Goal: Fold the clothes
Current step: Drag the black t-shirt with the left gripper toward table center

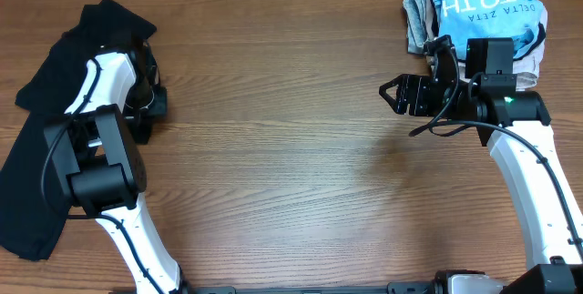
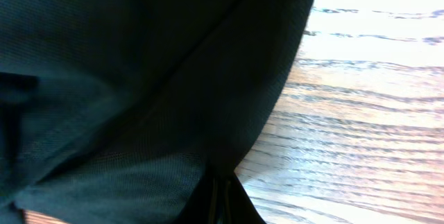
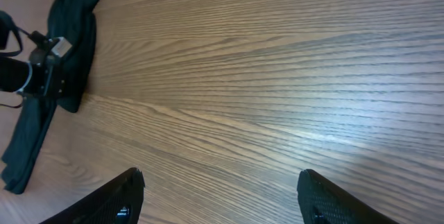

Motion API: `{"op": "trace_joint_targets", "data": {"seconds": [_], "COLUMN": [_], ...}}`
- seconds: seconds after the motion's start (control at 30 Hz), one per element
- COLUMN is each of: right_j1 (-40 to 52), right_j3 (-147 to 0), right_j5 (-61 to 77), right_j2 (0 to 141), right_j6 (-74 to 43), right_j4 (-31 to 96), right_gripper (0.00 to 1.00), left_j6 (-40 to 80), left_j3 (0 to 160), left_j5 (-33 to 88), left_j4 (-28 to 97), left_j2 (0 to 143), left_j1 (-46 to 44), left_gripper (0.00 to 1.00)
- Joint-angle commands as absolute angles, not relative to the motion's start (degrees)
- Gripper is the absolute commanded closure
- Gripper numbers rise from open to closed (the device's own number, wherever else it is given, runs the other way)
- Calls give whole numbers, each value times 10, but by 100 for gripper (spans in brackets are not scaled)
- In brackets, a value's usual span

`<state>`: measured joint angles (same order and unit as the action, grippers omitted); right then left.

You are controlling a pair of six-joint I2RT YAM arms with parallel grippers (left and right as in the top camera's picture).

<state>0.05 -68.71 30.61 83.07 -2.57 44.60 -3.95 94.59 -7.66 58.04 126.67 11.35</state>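
Note:
A black garment [image 1: 35, 185] lies crumpled along the table's left edge. My left gripper [image 1: 150, 103] is at its right edge. In the left wrist view the black cloth [image 2: 125, 78] fills most of the frame and drapes over the closed jaws [image 2: 222, 196], which are shut on it. My right gripper [image 1: 393, 94] is open and empty above bare wood at the right centre, its fingers wide apart in the right wrist view [image 3: 222, 196]. The garment also shows far off in that view [image 3: 73, 30].
A pile of folded clothes [image 1: 483, 12], with a blue printed T-shirt on top and grey items beneath, sits at the back right corner just behind my right arm. The wooden table [image 1: 291, 167] stretches between the two arms.

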Motion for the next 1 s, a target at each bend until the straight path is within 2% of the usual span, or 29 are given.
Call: {"op": "trace_joint_targets", "data": {"seconds": [0.0, 0.2, 0.63, 0.73, 0.87, 0.97], "right_j1": [3, -2, -94, -125, -163, -181], "right_j3": [-697, -699, -743, -765, -789, -797], "right_j5": [279, 230, 230, 230, 234, 247], "right_j2": [833, 833, 820, 815, 810, 808], "right_j6": [-24, -24, -26, -26, -26, -26], "right_j4": [443, 440, 448, 460, 471, 473], "right_gripper": [25, 25, 25, 25, 25, 24], "left_j6": [-24, -26, -29, -32, -32, -32], "left_j3": [948, 948, 958, 987, 1035, 1080], "left_j5": [53, 151, 150, 130, 118, 101], "left_j4": [587, 584, 529, 545, 572, 604], "left_j2": [1282, 1282, 1282, 1282, 1281, 1281], "left_j1": [99, 12, -342, -401, -456, -469], "left_gripper": [96, 96, 96, 96, 91, 82]}}
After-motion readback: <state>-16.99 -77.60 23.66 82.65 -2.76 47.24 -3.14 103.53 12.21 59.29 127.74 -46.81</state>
